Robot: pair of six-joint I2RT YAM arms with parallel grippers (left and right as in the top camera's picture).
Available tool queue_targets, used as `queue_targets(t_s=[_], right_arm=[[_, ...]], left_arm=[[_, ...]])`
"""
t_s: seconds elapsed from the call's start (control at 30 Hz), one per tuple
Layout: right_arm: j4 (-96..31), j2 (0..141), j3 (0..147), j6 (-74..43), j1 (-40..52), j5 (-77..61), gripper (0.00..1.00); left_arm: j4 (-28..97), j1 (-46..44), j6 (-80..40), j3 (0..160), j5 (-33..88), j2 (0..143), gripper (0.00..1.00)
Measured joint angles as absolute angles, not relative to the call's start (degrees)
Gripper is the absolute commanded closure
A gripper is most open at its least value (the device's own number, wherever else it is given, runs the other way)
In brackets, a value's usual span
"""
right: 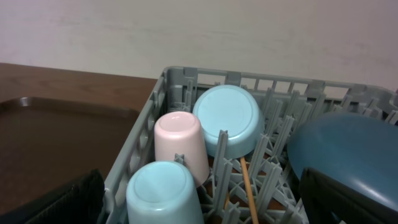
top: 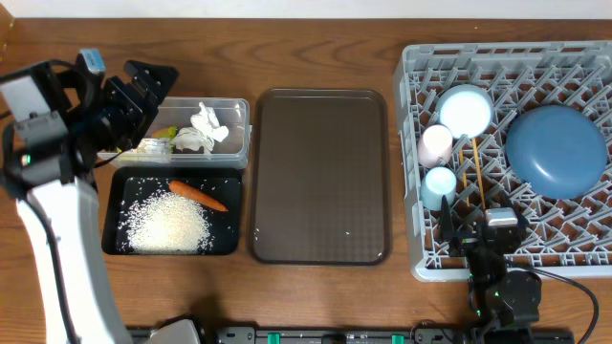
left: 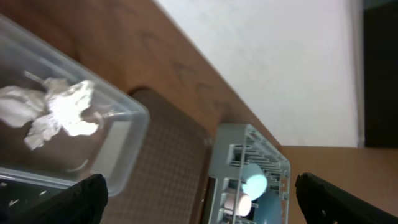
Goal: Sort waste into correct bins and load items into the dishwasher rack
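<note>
Grey plastic rack [top: 421,172], wood-grain table [top: 316,48], clear plastic container [top: 234,129].

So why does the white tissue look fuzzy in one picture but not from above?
Left wrist view: the tissue is right up close to the camera, so it looks soft, and the whole picture is tilted; overhead view: the tissue is small but crisp under even light; right wrist view: the pink cup looks sharp too.

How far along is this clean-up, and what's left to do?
Sorting looks done: tissue and snack wrapper lie in the clear container, carrot and rice in the black tray. Plate, bowl, pink cup, light blue cup and chopsticks sit in the rack. Left gripper and right gripper are open, holding nothing. Nothing visible is left.
</note>
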State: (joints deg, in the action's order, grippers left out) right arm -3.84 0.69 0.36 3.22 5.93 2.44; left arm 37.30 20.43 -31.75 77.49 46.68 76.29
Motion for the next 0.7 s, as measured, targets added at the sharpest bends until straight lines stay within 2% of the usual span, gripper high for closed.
queue_targets(t_s=[0.43, 0.7], right_arm=[[-3.84, 0.69, 0.36, 3.22, 5.93, 2.44, 0.01], [-3.84, 0.69, 0.36, 3.22, 5.93, 2.44, 0.01]], left_arm=[[37.30, 1.56, -31.16, 77.49, 44.97, 56.88, 0.02], [37.36, -2.11, -30.81, 77.49, 38.89, 42.28, 0.02]])
